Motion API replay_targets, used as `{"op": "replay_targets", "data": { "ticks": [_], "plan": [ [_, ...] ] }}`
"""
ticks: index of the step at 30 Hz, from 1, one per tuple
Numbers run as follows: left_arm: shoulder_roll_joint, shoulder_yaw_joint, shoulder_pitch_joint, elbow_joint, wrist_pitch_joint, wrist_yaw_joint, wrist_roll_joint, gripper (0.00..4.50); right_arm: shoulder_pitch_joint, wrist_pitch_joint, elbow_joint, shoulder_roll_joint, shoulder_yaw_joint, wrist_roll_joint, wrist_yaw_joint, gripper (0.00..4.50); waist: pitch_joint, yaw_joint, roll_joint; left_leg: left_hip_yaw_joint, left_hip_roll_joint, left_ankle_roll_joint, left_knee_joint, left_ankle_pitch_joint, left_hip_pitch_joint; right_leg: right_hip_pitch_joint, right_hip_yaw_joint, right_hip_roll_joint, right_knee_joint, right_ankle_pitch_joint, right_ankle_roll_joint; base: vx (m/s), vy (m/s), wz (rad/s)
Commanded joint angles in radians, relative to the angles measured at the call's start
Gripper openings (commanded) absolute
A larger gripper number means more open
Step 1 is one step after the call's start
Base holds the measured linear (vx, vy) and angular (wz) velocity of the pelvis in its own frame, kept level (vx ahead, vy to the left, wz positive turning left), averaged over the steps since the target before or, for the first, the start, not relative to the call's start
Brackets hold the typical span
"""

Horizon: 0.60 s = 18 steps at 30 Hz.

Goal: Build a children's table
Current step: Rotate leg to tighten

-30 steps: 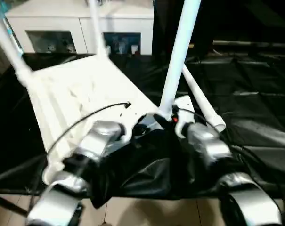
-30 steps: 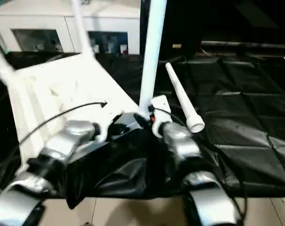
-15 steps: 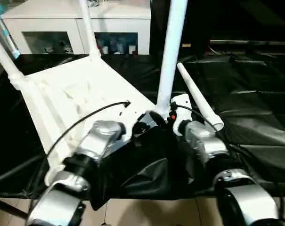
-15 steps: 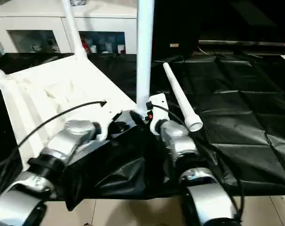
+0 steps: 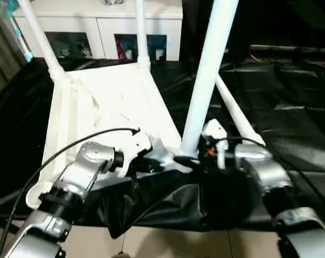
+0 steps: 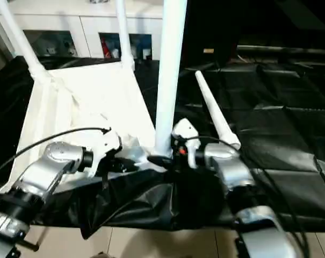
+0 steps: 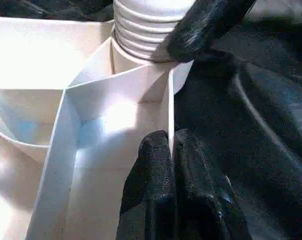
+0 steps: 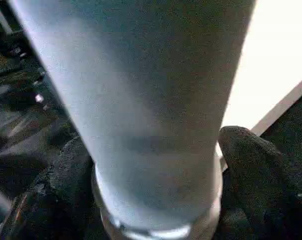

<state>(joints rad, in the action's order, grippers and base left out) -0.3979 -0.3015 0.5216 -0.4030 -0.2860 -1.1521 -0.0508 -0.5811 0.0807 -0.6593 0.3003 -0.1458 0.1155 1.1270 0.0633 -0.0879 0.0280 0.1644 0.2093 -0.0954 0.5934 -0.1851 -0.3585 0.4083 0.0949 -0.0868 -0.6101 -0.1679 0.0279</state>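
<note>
On black sheeting (image 5: 291, 129), upturned white ribbed table top (image 5: 103, 107), three legs upright.

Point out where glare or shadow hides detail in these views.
Left eye view: the tabletop glares and its ribs are faint, and the black sheet shows sheen. Left wrist view: a bright patch on the tabletop's rib, with deep shadow beside it. Right wrist view: the leg is in shade, and the tabletop behind it is washed out.

Head stereo pair looks down over forearms; wrist cameras close on leg (image 5: 205, 86).
</note>
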Motion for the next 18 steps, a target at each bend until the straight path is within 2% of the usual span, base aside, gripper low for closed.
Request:
{"op": "replay_targets", "data": {
  "ticks": [1,2,3,5,6,10,12,13,14,15,16,17,18],
  "plan": [
    [-0.001,-0.013,-0.001,0.040,-0.001,-0.058,-0.038,0.00,0.007,0.006,0.023,0.008,0.002,0.005,0.007,3.61,-0.076,0.007,0.005,0.006,0.017,0.065,-0.066,-0.202,0.001,-0.062,-0.048,-0.051,0.072,-0.223,0.226,0.000,0.000,0.00],
    [-0.002,-0.013,-0.001,0.041,0.000,-0.058,-0.038,0.00,0.007,0.009,0.023,0.004,0.004,0.007,0.003,3.61,-0.077,0.006,0.004,0.006,0.017,0.063,-0.066,-0.204,0.002,-0.062,-0.048,-0.051,0.073,-0.228,0.224,0.000,0.000,0.00],
    [-0.001,-0.013,-0.001,0.040,0.003,-0.055,-0.040,0.00,0.009,0.019,0.029,-0.003,0.006,0.013,0.000,3.41,-0.076,0.005,0.011,0.005,0.017,0.059,-0.066,-0.209,0.003,-0.060,-0.048,-0.051,0.074,-0.239,0.222,0.000,0.000,0.00],
    [0.000,-0.013,-0.001,0.039,0.004,-0.053,-0.041,0.00,0.011,0.028,0.036,-0.008,0.005,0.018,-0.003,3.30,-0.076,0.006,0.007,0.005,0.017,0.056,-0.067,-0.211,0.003,-0.061,-0.048,-0.050,0.075,-0.240,0.216,0.000,0.000,0.00],
    [0.002,-0.013,0.000,0.038,0.004,-0.053,-0.040,0.00,0.013,0.032,0.040,-0.010,0.003,0.019,-0.004,3.14,-0.077,0.005,0.009,0.004,0.017,0.054,-0.067,-0.207,0.004,-0.061,-0.048,-0.050,0.074,-0.235,0.216,0.000,0.000,0.00],
    [0.012,-0.006,0.005,0.030,0.005,-0.037,-0.034,0.00,0.023,0.042,0.040,-0.022,0.000,0.018,-0.021,2.92,-0.078,0.006,0.006,0.004,0.017,0.055,-0.066,-0.194,0.001,-0.063,-0.047,-0.050,0.071,-0.206,0.223,0.000,0.000,0.00],
    [0.037,0.012,0.022,-0.003,-0.002,0.038,-0.016,0.00,0.032,0.016,0.008,-0.053,0.015,-0.006,-0.118,2.85,-0.075,0.009,0.005,0.004,0.015,0.048,-0.068,-0.199,0.000,-0.061,-0.048,-0.051,0.075,-0.234,0.213,0.000,0.000,0.00],
    [0.048,0.020,0.030,-0.015,-0.016,0.066,-0.012,0.00,0.027,0.017,-0.010,-0.068,0.023,-0.016,-0.169,2.81,-0.076,0.010,0.001,0.004,0.015,0.046,-0.068,-0.205,0.001,-0.062,-0.047,-0.052,0.077,-0.250,0.207,0.000,0.000,0.00],
    [0.059,0.026,0.039,-0.028,-0.035,0.099,-0.006,0.00,0.020,0.014,-0.035,-0.084,0.031,-0.031,-0.234,2.81,-0.075,0.012,0.004,0.004,0.016,0.035,-0.069,-0.204,0.004,-0.058,-0.049,-0.052,0.076,-0.266,0.202,0.000,0.000,0.00],
    [0.063,0.029,0.042,-0.034,-0.045,0.113,-0.003,0.00,0.017,0.013,-0.045,-0.090,0.033,-0.038,-0.263,2.80,-0.073,0.013,0.002,0.005,0.013,0.033,-0.069,-0.210,0.005,-0.057,-0.047,-0.050,0.080,-0.283,0.197,0.000,0.000,0.00],
    [0.075,0.035,0.051,-0.048,-0.054,0.146,0.004,0.00,0.011,0.010,-0.067,-0.104,0.039,-0.049,-0.316,2.79,-0.073,0.016,0.001,0.003,0.011,0.025,-0.071,-0.220,0.001,-0.062,-0.046,-0.052,0.081,-0.314,0.185,0.000,0.000,0.00],
    [0.087,0.041,0.060,-0.063,-0.061,0.178,0.011,0.00,0.005,0.008,-0.089,-0.116,0.043,-0.059,-0.365,2.78,-0.072,0.020,-0.003,0.004,0.010,0.024,-0.070,-0.223,0.002,-0.061,-0.046,-0.051,0.084,-0.329,0.178,0.000,0.000,0.00],
    [0.106,0.051,0.075,-0.087,-0.068,0.226,0.021,0.00,-0.006,0.006,-0.122,-0.135,0.054,-0.068,-0.439,2.78,-0.071,0.025,-0.001,0.003,0.009,0.020,-0.070,-0.238,0.005,-0.057,-0.045,-0.051,0.088,-0.362,0.171,0.000,0.000,0.00]
  ]
}}
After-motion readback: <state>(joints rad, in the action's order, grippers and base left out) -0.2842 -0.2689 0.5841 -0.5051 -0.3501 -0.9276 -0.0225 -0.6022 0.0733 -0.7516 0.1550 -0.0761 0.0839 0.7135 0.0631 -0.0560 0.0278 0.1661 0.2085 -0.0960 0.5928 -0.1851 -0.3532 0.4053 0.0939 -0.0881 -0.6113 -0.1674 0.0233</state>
